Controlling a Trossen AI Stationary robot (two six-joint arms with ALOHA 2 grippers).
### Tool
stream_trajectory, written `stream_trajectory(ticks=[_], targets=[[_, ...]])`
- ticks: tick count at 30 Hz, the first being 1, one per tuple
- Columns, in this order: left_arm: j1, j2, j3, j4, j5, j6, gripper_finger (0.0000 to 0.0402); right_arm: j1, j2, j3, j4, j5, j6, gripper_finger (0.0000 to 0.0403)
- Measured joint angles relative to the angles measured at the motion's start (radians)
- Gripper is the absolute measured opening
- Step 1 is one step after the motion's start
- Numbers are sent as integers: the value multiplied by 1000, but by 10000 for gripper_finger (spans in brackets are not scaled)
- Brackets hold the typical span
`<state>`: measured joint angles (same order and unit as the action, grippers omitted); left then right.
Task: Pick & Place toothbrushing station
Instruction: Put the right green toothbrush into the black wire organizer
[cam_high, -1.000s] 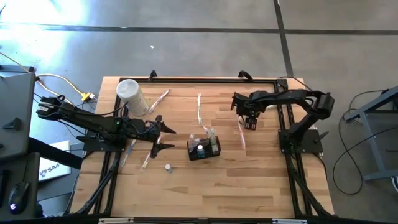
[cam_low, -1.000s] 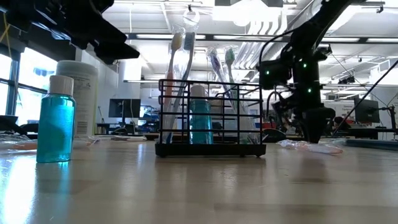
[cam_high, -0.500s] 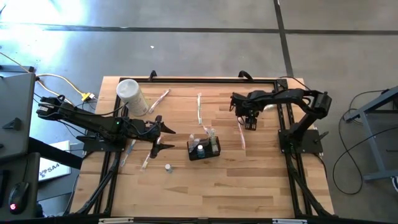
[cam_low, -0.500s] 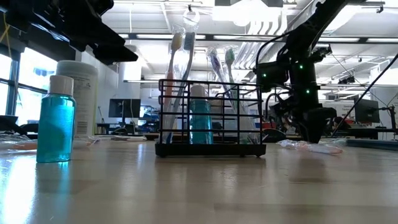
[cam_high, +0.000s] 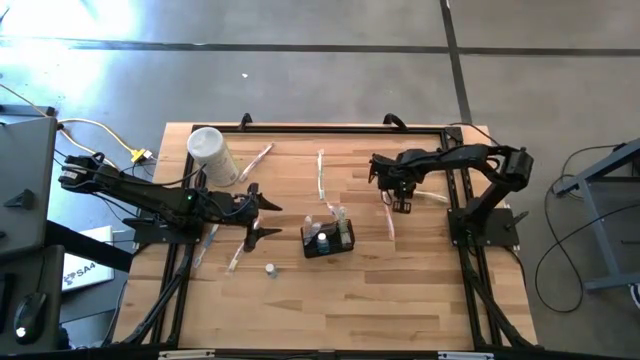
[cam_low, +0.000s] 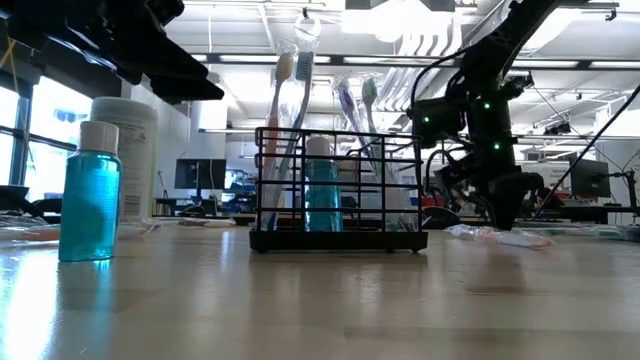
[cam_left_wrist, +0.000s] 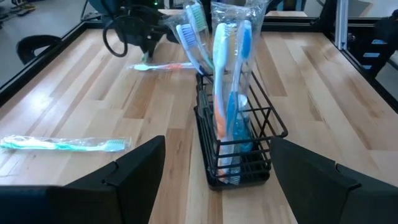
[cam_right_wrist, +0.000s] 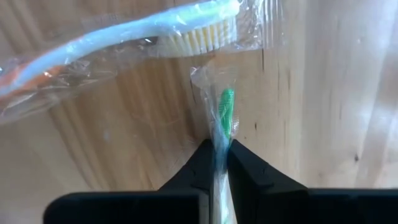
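The station (cam_high: 328, 238) is a small black wire rack (cam_left_wrist: 239, 134) with open-top compartments. It stands upright on the table (cam_high: 340, 310), holding several wrapped toothbrushes (cam_left_wrist: 231, 74) that rise far above its rim, and a small bottle of blue liquid (cam_low: 322, 190).

The left gripper (cam_high: 262, 220) hovers above the table with its jaws spread wide. The rack sits straight ahead of that opening, beyond the fingertips (cam_left_wrist: 134, 168) and touching neither.

The right gripper (cam_high: 402, 203) points down at the table, well apart from the rack, which lies off to its side. Its jaws are closed on a wrapped green-bristled brush (cam_right_wrist: 224, 121), and a second wrapped brush with pale bristles (cam_right_wrist: 149, 37) lies crosswise just past the tips.
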<state>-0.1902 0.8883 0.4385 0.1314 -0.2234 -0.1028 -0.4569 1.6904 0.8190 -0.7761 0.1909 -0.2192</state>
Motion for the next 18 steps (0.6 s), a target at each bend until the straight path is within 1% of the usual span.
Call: stream_trajectory(ticks=[4, 7, 9, 14, 18], targets=[[0, 0, 0, 0, 0, 0, 287, 65, -72, 2, -32, 109, 59, 17], [0, 0, 0, 0, 4, -7, 287, 137, -171, 25, -67, 192, 118, 17], [0, 0, 0, 0, 4, -7, 287, 193, -237, 37, -108, 222, 166, 17], [0, 0, 0, 22, 5, -2, 287, 389, -407, 70, -146, 319, 300, 16], [0, 0, 0, 91, 9, 72, 287, 570, -520, 94, -139, 397, 408, 16]])
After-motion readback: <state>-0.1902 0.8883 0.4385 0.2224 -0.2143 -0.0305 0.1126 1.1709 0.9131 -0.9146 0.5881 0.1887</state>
